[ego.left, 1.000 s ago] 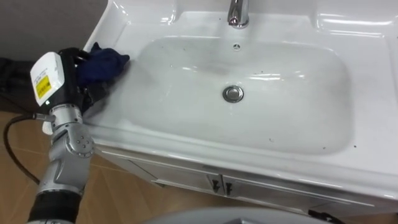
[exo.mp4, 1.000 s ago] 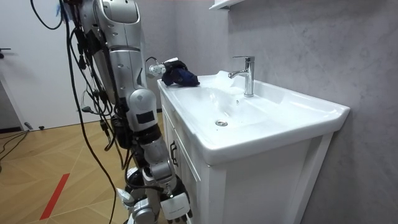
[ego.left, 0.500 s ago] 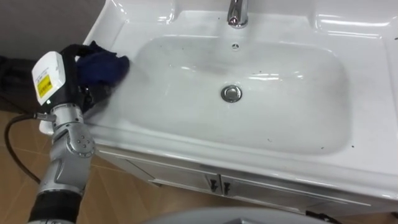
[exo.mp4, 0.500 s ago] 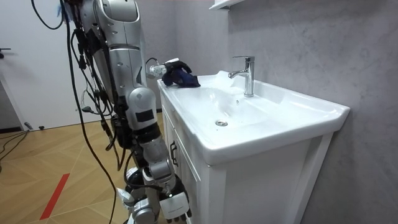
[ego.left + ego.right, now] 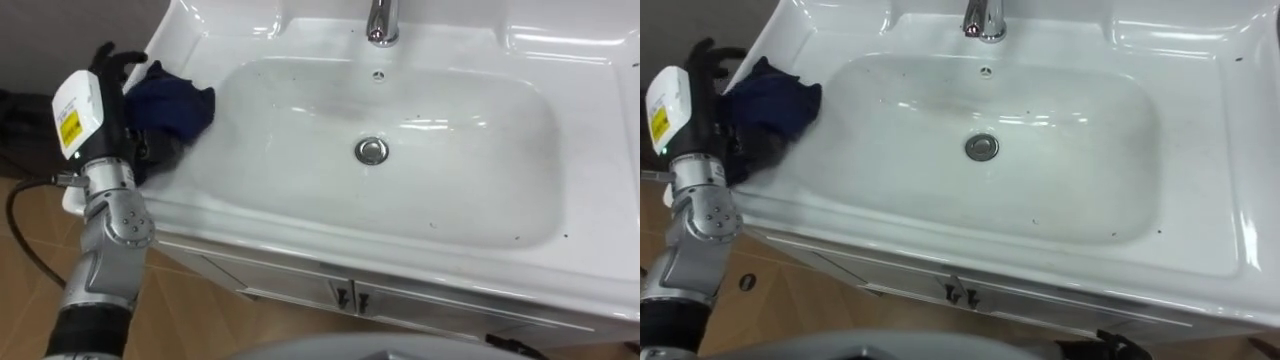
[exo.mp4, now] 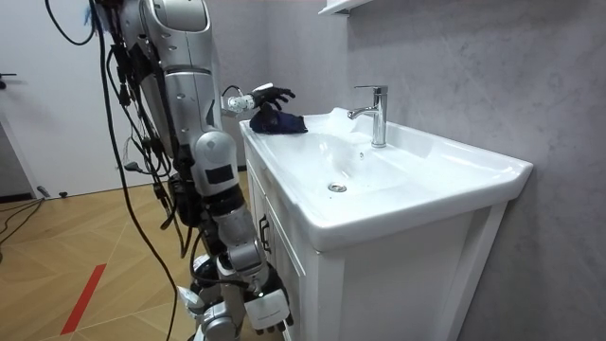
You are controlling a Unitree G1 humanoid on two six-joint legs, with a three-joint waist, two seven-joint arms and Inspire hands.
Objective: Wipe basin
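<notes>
A dark blue cloth (image 5: 170, 105) lies bunched on the left rim of the white basin (image 5: 470, 170), at the bowl's edge. My left hand (image 5: 112, 64) hovers just above and to the left of the cloth, open, with its fingers stretched out and nothing in them. In the room view the left hand (image 6: 270, 92) stands over the cloth (image 6: 280, 123) at the far corner of the basin. My right hand (image 6: 254, 308) hangs low beside the cabinet front. I stand in front of the basin.
A chrome faucet (image 5: 381, 20) rises at the back middle, and a chrome drain (image 5: 372, 151) sits in the bowl. Small dark specks dot the bowl's right side. Cabinet doors (image 5: 350, 298) lie below the front rim. A grey wall backs the basin.
My left hand has opened and lifted off the cloth, which now rests loose on the rim. The cloth has spread a little toward the bowl.
</notes>
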